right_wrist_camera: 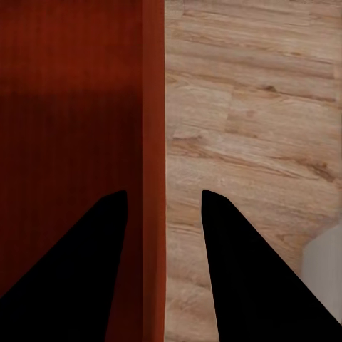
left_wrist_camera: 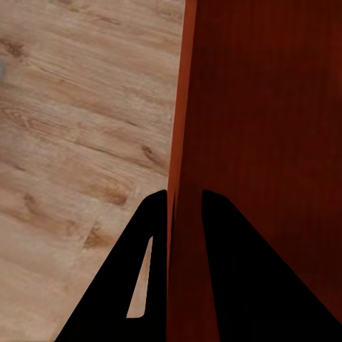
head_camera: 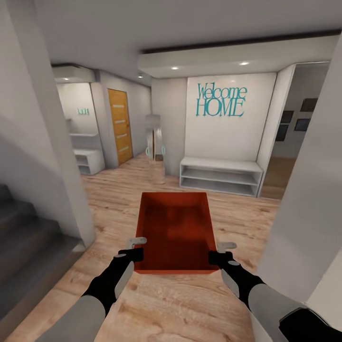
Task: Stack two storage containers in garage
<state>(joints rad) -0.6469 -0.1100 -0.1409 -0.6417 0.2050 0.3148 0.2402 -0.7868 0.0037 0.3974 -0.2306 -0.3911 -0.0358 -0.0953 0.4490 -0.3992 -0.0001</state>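
Note:
One red-orange storage container (head_camera: 175, 228) hangs level above the light wood planks, open side up and empty. My left gripper (head_camera: 135, 249) is shut on its left wall near the front corner, and my right gripper (head_camera: 221, 251) is shut on its right wall. In the left wrist view, the left gripper (left_wrist_camera: 184, 196) straddles the thin wall of the container (left_wrist_camera: 263, 142). The right wrist view has the right gripper (right_wrist_camera: 162, 194) astride the opposite wall of the container (right_wrist_camera: 71, 107). The garage is out of view.
I am in an entry hall. Dark stairs (head_camera: 28, 232) climb at left in front of a white pillar (head_camera: 57, 156). A white wall (head_camera: 308, 213) stands close on the right. Ahead are a white shelf bench (head_camera: 221, 175), a translucent stand (head_camera: 156, 152) and an orange door (head_camera: 118, 126).

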